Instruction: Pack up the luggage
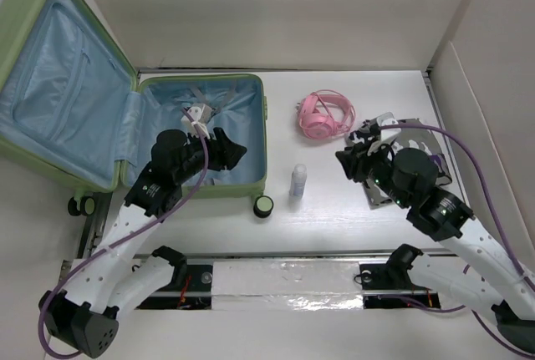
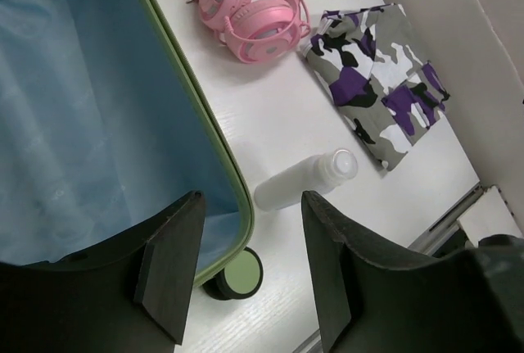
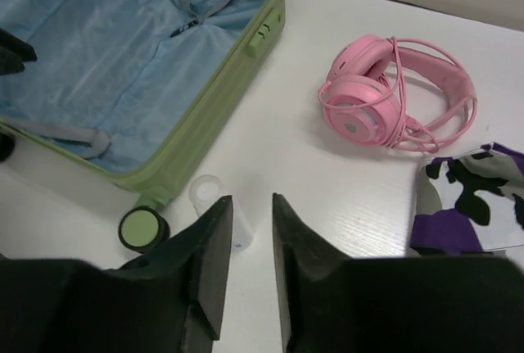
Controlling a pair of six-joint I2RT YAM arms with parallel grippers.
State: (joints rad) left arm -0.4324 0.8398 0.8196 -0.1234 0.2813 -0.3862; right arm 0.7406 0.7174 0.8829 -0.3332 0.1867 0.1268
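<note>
My right gripper, narrowly apart, hangs to the right of the plastic bottle; I should widen it and grip across the body. Left gripper is apart, empty

On the white desk the open light-green hard-shell suitcase lies left (lid raised further left), a small clear plastic bottle just right of its near corner, pink headphones behind the bottle, a purple-camouflage folded cloth right of those.

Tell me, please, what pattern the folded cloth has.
The cloth is purple, black, grey and white camouflage; clearest in left wrist view.
</note>
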